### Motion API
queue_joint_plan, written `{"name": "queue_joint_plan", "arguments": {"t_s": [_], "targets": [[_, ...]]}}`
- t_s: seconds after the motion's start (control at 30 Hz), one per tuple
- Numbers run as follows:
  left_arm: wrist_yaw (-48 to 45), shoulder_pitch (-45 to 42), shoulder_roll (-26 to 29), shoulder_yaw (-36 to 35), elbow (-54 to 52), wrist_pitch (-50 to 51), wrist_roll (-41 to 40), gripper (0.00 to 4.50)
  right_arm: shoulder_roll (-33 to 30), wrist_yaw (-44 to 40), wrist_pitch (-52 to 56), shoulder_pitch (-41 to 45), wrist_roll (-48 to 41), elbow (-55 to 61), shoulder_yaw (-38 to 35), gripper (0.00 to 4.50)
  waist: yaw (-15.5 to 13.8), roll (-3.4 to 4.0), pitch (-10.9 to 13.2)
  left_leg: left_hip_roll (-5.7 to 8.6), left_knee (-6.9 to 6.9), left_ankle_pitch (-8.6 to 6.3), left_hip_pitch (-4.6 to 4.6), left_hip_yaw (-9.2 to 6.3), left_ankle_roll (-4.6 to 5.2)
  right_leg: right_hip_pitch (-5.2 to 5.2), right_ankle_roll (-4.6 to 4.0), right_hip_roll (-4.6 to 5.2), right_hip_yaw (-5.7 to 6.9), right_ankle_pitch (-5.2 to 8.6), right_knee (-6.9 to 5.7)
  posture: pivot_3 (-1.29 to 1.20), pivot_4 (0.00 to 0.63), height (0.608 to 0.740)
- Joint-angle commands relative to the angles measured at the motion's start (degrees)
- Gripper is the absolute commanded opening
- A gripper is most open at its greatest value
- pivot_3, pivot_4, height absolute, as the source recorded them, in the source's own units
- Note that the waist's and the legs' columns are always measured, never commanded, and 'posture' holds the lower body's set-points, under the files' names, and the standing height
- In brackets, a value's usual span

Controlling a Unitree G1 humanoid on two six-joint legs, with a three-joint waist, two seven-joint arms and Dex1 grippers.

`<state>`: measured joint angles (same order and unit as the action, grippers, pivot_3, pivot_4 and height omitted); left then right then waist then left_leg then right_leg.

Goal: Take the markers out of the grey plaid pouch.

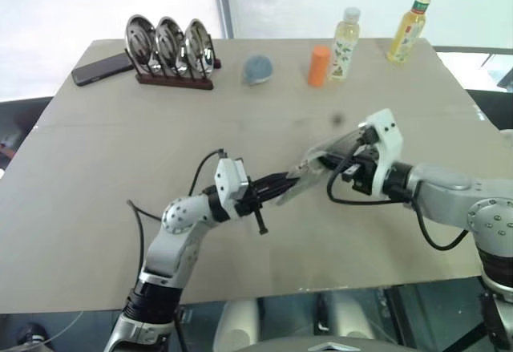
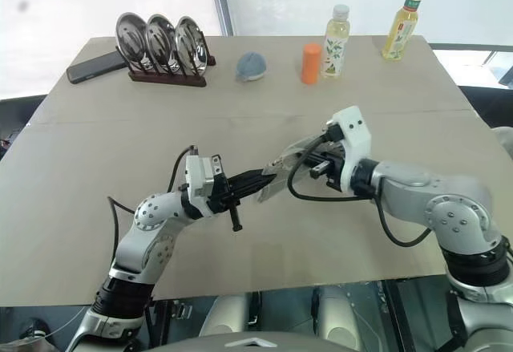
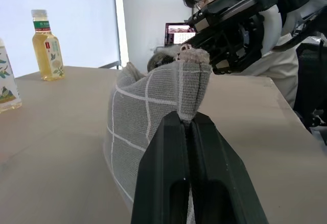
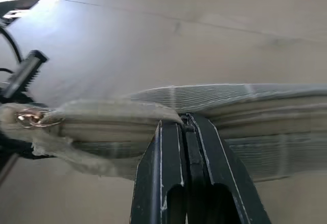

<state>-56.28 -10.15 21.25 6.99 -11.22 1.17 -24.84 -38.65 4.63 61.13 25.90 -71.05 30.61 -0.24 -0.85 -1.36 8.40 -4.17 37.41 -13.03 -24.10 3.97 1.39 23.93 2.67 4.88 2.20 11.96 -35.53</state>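
Meanwhile, the pouch point(image 2: 288, 166) hung above the table point(image 2: 240, 232), stretched between both arms. The left gripper point(image 2: 260, 182) was clamped on one end, the right gripper point(image 4: 185, 124) pinched tight on its zipper strap. No markers were out, so emptying seemingly remained ahead.

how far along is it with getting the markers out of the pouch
Done: the pouch is off the table, held in the air between both arms. In hand: the left pincer is shut on one edge of the fabric, the right pincer shut on the strap hanging from the small ring. Left: no markers are visible outside the pouch, so taking them out hasn't started.
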Motion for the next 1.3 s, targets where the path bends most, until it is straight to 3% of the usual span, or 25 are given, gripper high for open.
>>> {"name": "queue_joint_plan", "arguments": {"t_s": [0.03, 0.3, 0.6, 0.77, 0.87, 1.03, 1.17, 1.23, 1.3], "targets": [[-0.03, 0.23, -0.37, -0.08, -1.91, -0.51, -1.01, 0.0, -4.99, -0.44, -1.24, -1.26, 5.7, 0.79, -6.55, 0.05, -0.02, 0.0, 0.0, 0.0, 0.0, 0.0, 0.0, 0.0, 0.0, 0.0, 0.0, 0.0, 0.0, 0.0, 0.0, 0.0, 0.15, 0.74], [0.24, 3.45, -1.25, 2.56, -1.2, -3.16, 1.89, 0.0, -7.04, -2.89, -0.81, -3.24, 6.33, 2.5, -12.16, 0.05, 0.12, 0.01, 0.01, -0.03, -0.12, 0.0, 0.0, -0.02, 0.0, 0.01, -0.01, -0.08, 0.0, 0.0, 0.11, 0.0, 0.15, 0.74], [-2.83, 7.66, -1.59, 2.03, 3.97, -9.73, 1.6, 0.0, -10.61, 0.35, -4.97, -7.64, 27.03, -6.44, -14.04, 0.05, -0.01, 0.02, 0.02, 0.02, -0.06, 0.0, -0.05, 0.04, 0.0, 0.02, 0.0, 0.03, 0.0, 0.0, 0.15, 0.0, 0.15, 0.74], [-5.07, 8.62, -1.44, 2.01, 3.89, -9.32, -0.77, 0.0, -10.72, -4.55, -7.37, -8.63, 30.55, -5.54, -14.33, 0.05, 0.23, 0.05, 0.03, -0.01, -0.11, 0.0, -0.05, 0.04, 0.0, 0.06, 0.0, -0.03, 0.0, 0.01, 0.17, 0.0, 0.15, 0.74], [-6.18, 8.96, -2.14, 1.76, 4.26, -10.34, -1.94, 0.0, -14.11, -14.35, -6.64, -11.78, 27.93, -0.9, -13.43, 0.05, -0.04, 0.16, 0.09, -0.04, -0.14, 0.0, -0.04, 0.0, 0.0, 0.09, 0.01, -0.08, 0.0, 0.01, 0.15, 0.0, 0.15, 0.74], [-7.98, 8.2, -1.47, 0.58, 4.5, -9.67, -3.71, 0.0, -17.31, -23.95, -2.83, -19.24, 20.44, 9.05, -18.48, 1.69, -0.11, 0.15, 0.1, -0.02, -0.13, -0.01, -0.09, -0.01, 0.0, 0.08, 0.09, -0.03, 0.0, 0.06, 0.2, 0.0, 0.15, 0.74], [-8.24, 7.41, -1.11, -0.06, 4.4, -8.59, -4.67, 0.0, -19.48, -31.79, 0.59, -28.03, 10.33, 14.03, -31.1, 1.69, -0.23, 0.14, 0.11, 0.0, -0.1, -0.01, -0.12, -0.06, -0.01, 0.04, 0.17, -0.01, 0.05, 0.11, 0.23, 0.0, 0.15, 0.74], [-8.73, 7.15, -1.06, -0.1, 4.34, -7.92, -5.37, 0.0, -18.53, -29.93, 1.26, -28.03, 3.38, 13.64, -34.96, 1.1, 0.05, 0.13, 0.12, 0.0, -0.07, -0.01, -0.08, -0.04, -0.01, -0.01, 0.2, 0.01, 0.05, 0.12, 0.26, 0.0, 0.15, 0.74], [-9.76, 7.06, -1.02, 0.03, 4.17, -7.27, -6.3, 0.0, -17.54, -26.68, 0.32, -25.6, -0.82, 14.07, -33.21, 0.42, 0.14, 0.06, 0.15, -0.01, -0.03, -0.01, -0.03, -0.01, -0.01, -0.02, 0.23, 0.0, 0.03, 0.12, 0.25, 0.0, 0.15, 0.74]]}}
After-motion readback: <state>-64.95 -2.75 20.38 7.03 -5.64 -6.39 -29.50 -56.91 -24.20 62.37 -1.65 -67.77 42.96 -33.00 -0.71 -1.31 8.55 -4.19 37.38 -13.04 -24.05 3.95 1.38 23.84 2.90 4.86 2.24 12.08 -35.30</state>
